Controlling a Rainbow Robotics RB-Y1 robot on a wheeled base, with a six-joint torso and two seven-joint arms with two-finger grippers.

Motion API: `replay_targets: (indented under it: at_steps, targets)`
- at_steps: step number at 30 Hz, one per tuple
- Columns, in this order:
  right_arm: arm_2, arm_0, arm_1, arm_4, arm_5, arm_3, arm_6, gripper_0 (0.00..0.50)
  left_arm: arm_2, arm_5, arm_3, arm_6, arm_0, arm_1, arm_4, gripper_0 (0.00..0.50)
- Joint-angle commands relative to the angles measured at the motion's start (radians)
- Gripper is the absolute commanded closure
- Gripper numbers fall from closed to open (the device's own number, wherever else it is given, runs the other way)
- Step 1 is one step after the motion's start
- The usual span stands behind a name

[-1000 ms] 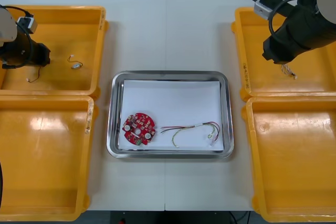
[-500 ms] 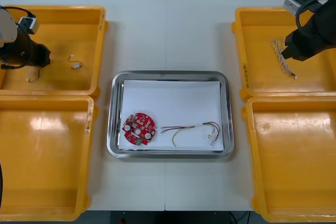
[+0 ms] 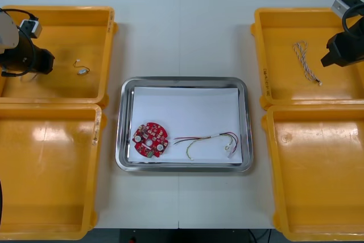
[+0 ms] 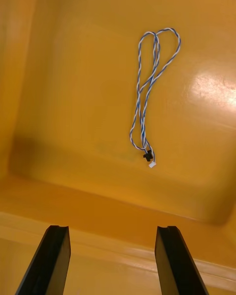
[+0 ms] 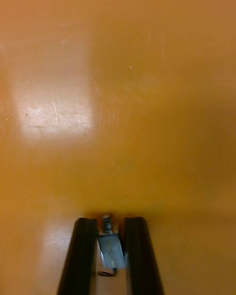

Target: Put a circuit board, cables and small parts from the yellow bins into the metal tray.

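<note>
**My left claw (image 5: pixel 110 222) grips a small metal part (image 5: pixel 111 248) low in the far left yellow bin (image 3: pixel 68 11), bound, I judge, for the metal tray (image 3: pixel 185 81).**

From this claw the tray lies toward the table's middle and nearer to me, well apart, its long axis running across the table. A round red circuit board (image 3: pixel 151 139) and a red and yellow cable (image 3: pixel 207 139) lie inside it. My right claw (image 4: pixel 113 231) hangs with fingers spread at the far right yellow bin (image 3: pixel 296 11). There a twisted blue and white cable (image 4: pixel 147 88) stretches lengthwise away from the fingers, connector end nearest. I can read no brand or writing.
</note>
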Motion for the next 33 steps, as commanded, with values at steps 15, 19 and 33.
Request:
replay_targets:
  at_steps: [15,19,33]
  targets:
    - [-0.008,-0.151,0.004,0.024,-0.118,0.238,-0.042,0.000,-0.011,0.016,-0.024,-0.128,0.014,0.008,0.011,0.500]
    - [0.016,-0.177,0.004,0.027,-0.167,0.301,-0.039,0.000,-0.006,0.073,-0.063,-0.123,0.014,0.017,0.003,0.500]
    - [0.078,-0.241,0.004,0.033,-0.378,0.530,0.010,0.000,0.069,0.360,-0.298,-0.083,0.014,0.029,-0.034,0.500]
